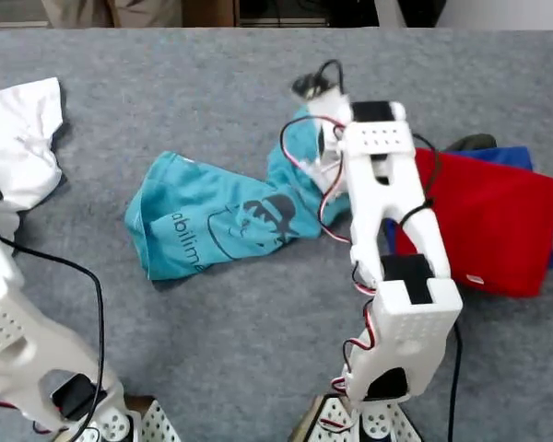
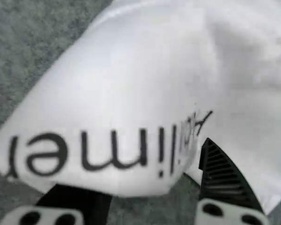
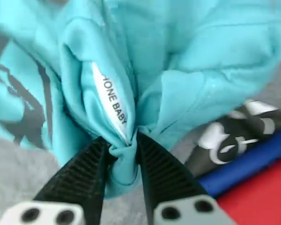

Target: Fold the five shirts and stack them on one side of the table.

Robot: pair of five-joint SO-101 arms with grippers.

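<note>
Teal shirt [image 1: 221, 216] lies loose and crumpled near the middle of the grey table [image 1: 258, 368], its dark print facing up. Its far right corner is bunched up beside the right arm [image 1: 387, 212]. In the right wrist view, the right gripper [image 3: 124, 143] is nearly closed, and its 2 black ribbed fingers [image 3: 164, 173] pinch a gathered fold of that shirt [image 3: 178, 56]. A white label [image 3: 110, 105] shows in the fold just above the fingertips.

Just beside that pinch is a pile of 3 folded shirts at the right side of the table. The red shirt [image 1: 488, 221] is on top. The blue shirt [image 1: 511, 155] shows along its far edge. A black shirt [image 1: 470, 143] with a white print peeks out beyond it. The right wrist view shows the same 3 layers: red [image 3: 262, 201], blue [image 3: 243, 168] and black [image 3: 225, 136].

A white shirt [image 1: 18, 138] sits rumpled at the far left edge of the table, well apart from the teal one. In the left wrist view, the left gripper [image 2: 136, 173] is spread wide. One ribbed finger [image 2: 220, 173] lies against the white shirt [image 2: 154, 70], and the shirt's folded edge with dark lettering drapes over the other finger. The left arm [image 1: 18, 331] stands at the near left corner of the table.
</note>
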